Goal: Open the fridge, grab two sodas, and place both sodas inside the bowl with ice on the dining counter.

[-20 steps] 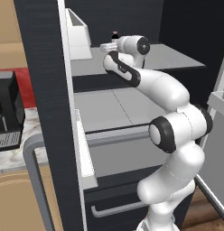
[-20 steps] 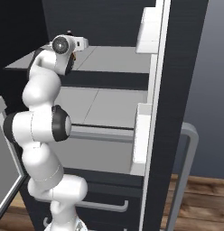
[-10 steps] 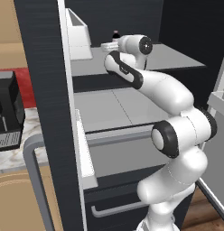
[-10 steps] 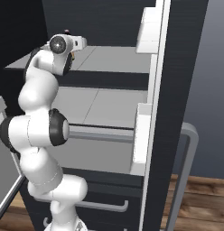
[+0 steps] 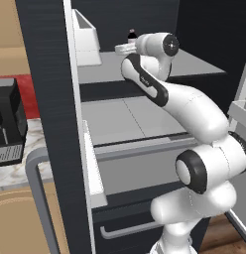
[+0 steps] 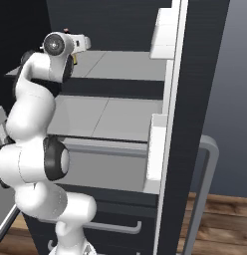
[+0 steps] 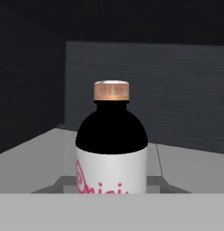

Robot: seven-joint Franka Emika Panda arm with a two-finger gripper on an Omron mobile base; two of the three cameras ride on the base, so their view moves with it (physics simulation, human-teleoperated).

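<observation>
Black coffee machine (image 5: 8, 124) sits on the marbled bench (image 5: 35, 149) at the far left. Next over is the fridge (image 5: 45, 99), left door swung wide, with a white door bin (image 5: 85, 42) up top. So the "open the fridge" part is sorted.

Moving right along the upper shelf (image 5: 194, 64), the soda bottle (image 5: 131, 33) stands toward the back, only its dark top poking up behind the hand. The claw (image 5: 120, 48) is close to it. The hand view has the bottle (image 7: 111, 135) dead centre and very close: coppery cap, dark shoulders, white label with pink script. The fingertips show at the bottom there, either side of the bottle, but I can't actually see any contact. The claw looks open, and with the bottle sitting squarely in its line I'd call that lining up on the bottle.

What's just changed compared with a second ago:
- The wrist has swung a bit to the right and up.
- The big elbow joint lower down has dropped, so the arm looks more stretched out.
- From the right side the claw (image 6: 85, 42) also sits a hair higher.
- The cap seems nudged up and to the right too, though it's tiny, so don't quote me.
- The door edges haven't moved, so the base stayed parked.

My read is that the grab is still to come, with the lift-out after that. That's soda one of two, with the whole haul to the bowl ahead. Watch that door bin on the way out.
</observation>
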